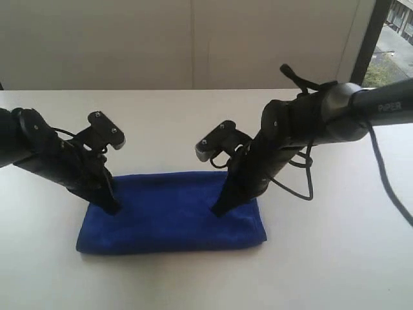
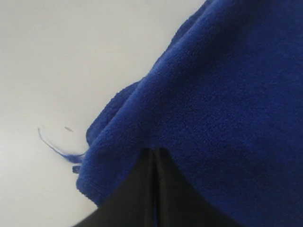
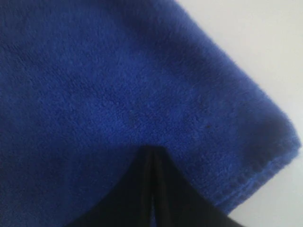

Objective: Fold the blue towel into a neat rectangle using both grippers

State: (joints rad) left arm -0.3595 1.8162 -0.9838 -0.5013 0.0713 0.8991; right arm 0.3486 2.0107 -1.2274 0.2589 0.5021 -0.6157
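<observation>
The blue towel lies folded as a compact rectangle on the white table. My left gripper points down onto the towel's left part, near the far edge. Its jaws are shut, and the tips touch the pile close to a folded edge of the towel. My right gripper comes down on the right part of the towel. It is shut too, with its tips resting on the towel near a stitched corner. No cloth shows pinched between either pair of jaws.
A loose blue thread trails from the towel onto the table. The right arm's black cable hangs over the table at the right. A wall and a window frame stand behind the table.
</observation>
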